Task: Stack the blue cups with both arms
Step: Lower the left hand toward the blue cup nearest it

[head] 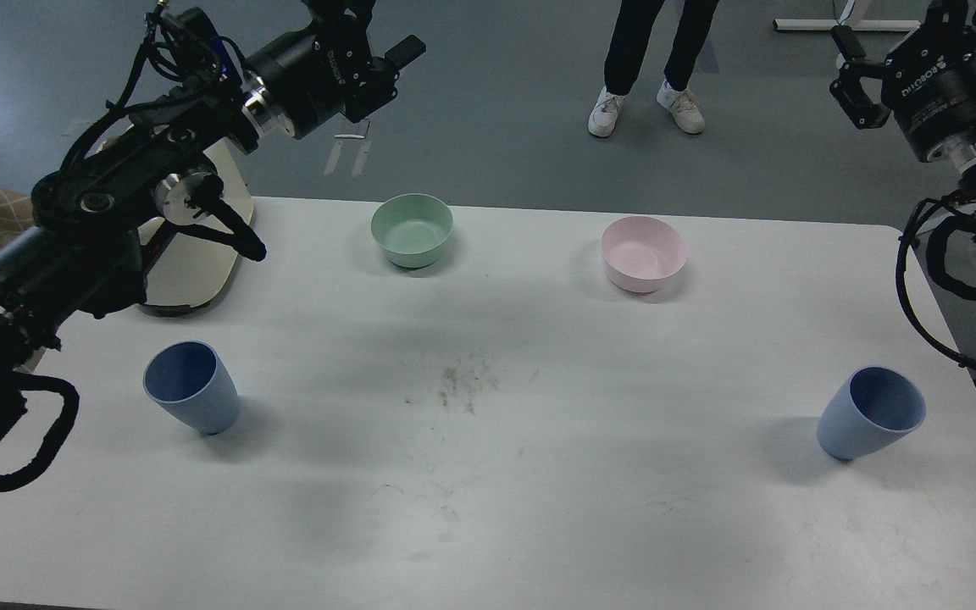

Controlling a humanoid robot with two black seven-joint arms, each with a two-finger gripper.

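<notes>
Two dusty-blue cups stand upright on the white table (539,508). The left cup (191,387) is near the left edge and the right cup (872,413) is near the right edge, far apart. My left gripper (374,30) is raised high beyond the table's back left, well above and behind the left cup, with fingers spread and empty. My right gripper (920,25) is raised at the top right, far above and behind the right cup, also spread and empty. Its upper finger is partly cut off by the view's edge.
A mint-green bowl (412,229) and a pink bowl (643,252) sit near the table's back edge. A white appliance (191,263) stands at the back left under my left arm. A person's legs (649,59) stand beyond the table. A smudge (463,381) marks the table's middle.
</notes>
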